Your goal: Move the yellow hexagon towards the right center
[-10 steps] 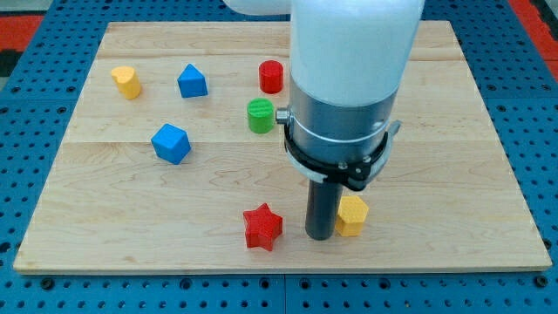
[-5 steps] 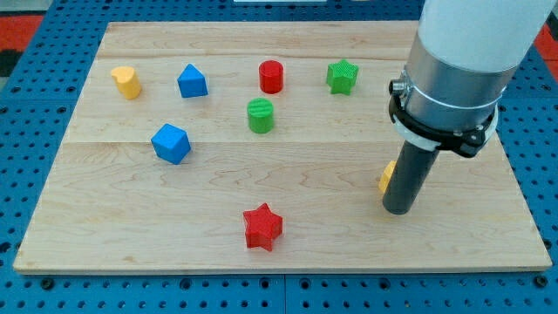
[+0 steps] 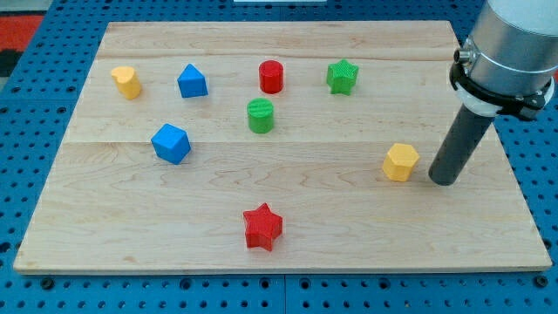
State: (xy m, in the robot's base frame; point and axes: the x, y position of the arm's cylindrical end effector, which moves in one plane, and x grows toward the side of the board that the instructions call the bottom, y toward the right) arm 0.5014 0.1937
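The yellow hexagon (image 3: 400, 162) lies on the wooden board (image 3: 279, 235) at the view's right, about mid-height. My tip (image 3: 443, 180) rests on the board just to the right of the hexagon, with a small gap between them. The dark rod rises up and to the right into the grey arm body at the view's top right corner.
A red star (image 3: 262, 228) lies near the bottom centre. A blue block (image 3: 170, 143), a blue block (image 3: 192, 81) and a yellow block (image 3: 127, 82) are on the left. A green cylinder (image 3: 260, 115), a red cylinder (image 3: 272, 76) and a green star (image 3: 343, 77) are at upper centre.
The arm swept from the bottom centre to the right. The yellow hexagon was pushed right and up from beside the red star. My tip has passed it and now stands on its right.
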